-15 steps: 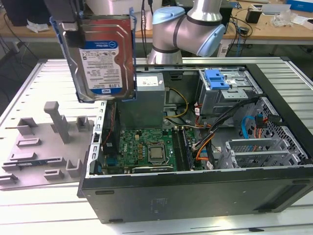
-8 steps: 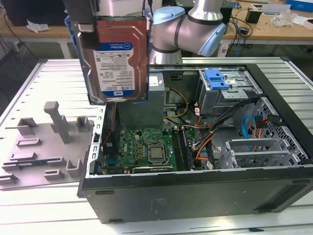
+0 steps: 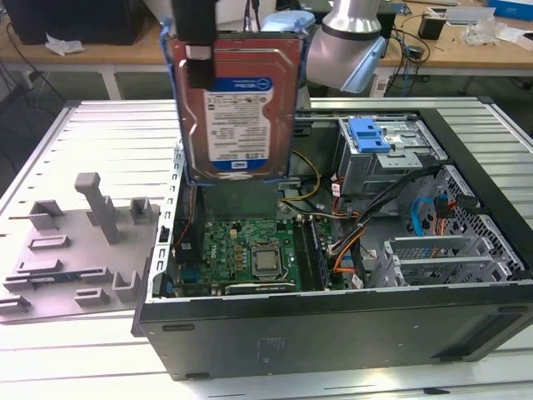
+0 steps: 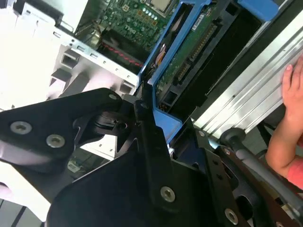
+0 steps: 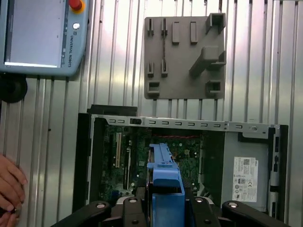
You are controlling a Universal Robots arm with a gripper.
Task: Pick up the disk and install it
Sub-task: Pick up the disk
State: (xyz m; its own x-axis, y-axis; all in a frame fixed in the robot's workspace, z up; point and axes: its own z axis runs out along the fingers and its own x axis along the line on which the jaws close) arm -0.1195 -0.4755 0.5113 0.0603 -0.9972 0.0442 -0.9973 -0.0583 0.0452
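Exterior view: clamping the gripper (image 3: 197, 67) tight onto the disk (image 3: 234, 104) (edge-on and blue in the first wrist view), hanging it upright, label facing the camera, above the open computer case (image 3: 333, 333). Lying beside the case, toward the exterior view's left: grey fixture tray (image 3: 75, 242). Showing near the case in the first wrist view: a person's hand (image 5: 9, 184).

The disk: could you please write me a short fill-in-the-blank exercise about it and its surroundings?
1. The gripper is ___ on the disk.
2. The disk hangs ___ the open case.
3. The grey tray lies on the exterior view's ___ of the case.
4. The disk's rails are ___.
Missing words: shut; above; left; blue.
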